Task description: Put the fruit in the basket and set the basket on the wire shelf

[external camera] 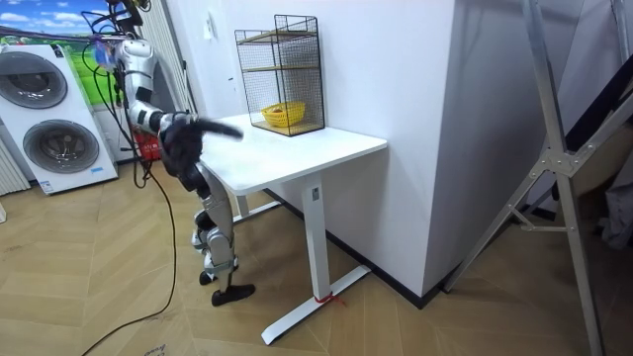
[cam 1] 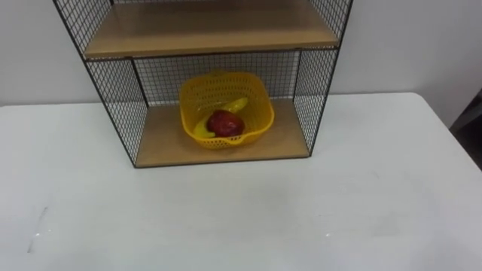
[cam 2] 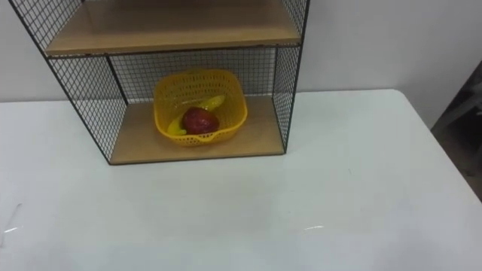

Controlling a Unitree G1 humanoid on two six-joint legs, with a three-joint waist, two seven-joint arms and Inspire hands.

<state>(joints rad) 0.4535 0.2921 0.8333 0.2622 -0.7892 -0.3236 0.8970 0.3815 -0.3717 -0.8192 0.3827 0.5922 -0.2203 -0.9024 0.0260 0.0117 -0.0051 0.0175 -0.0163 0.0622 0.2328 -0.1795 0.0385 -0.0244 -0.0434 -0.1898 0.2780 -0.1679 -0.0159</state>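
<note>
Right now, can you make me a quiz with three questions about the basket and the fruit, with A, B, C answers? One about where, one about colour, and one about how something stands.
1. Where is the yellow basket?
A. on a chair
B. on the bottom board of the wire shelf
C. on the floor

2. What colour is the round fruit in the basket?
A. green
B. red
C. orange

3. How does the basket stand?
A. upright
B. tipped on its side
C. upside down

Answers:
1 B, because the basket sits on the wooden bottom board, inside the mesh walls.
2 B, because the apple is red, and it lies beside a yellow banana.
3 A, because the basket's open top faces up and the fruit lies inside it.
</note>
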